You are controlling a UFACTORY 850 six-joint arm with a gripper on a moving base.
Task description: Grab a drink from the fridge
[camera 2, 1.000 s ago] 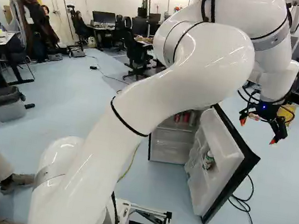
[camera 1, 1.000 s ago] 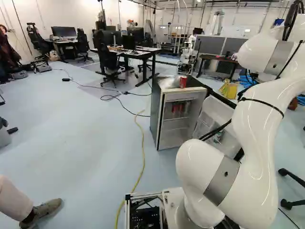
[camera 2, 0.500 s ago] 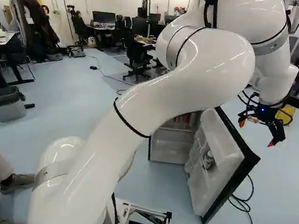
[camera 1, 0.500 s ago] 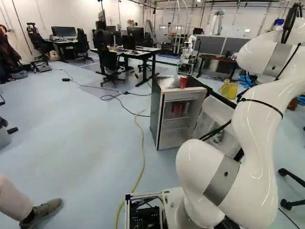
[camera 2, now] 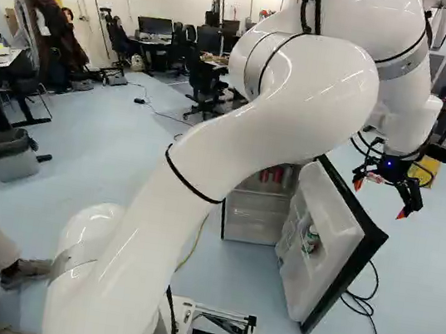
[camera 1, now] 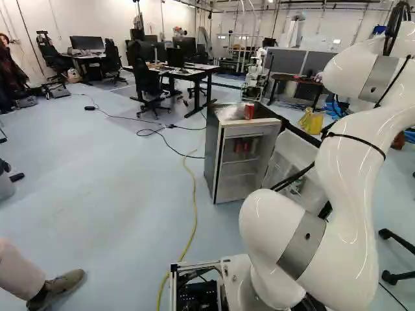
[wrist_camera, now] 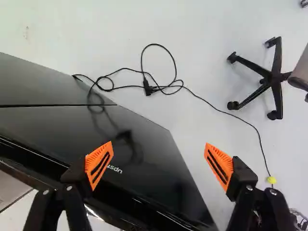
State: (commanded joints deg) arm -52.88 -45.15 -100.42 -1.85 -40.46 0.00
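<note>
The gripper (camera 2: 380,200) hangs beyond the fridge door's outer side in the right base view, fingers down. In the wrist view the gripper (wrist_camera: 160,163) is wide open, nothing between its orange pads; the door's glossy black face (wrist_camera: 139,139) lies below and ahead. The small fridge (camera 1: 213,152) stands with its door (camera 2: 321,270) swung wide. Several cans (camera 1: 241,147), some red, are on its upper shelf; a green-and-white container (camera 2: 310,240) sits in the door rack. One red can (camera 1: 249,111) stands on top. My arm partly hides the fridge in the right base view.
Black cables (camera 2: 362,305) lie on the floor beside the door, and a wheeled chair base (wrist_camera: 272,79) stands past them. A yellow hose (camera 1: 194,214) runs left of the fridge. A person's shoe (camera 1: 59,287) is at the left. Desks and chairs stand farther back.
In the right base view the gripper has moved slightly left and down, still open. The base, the fridge and its door have stayed in place.
</note>
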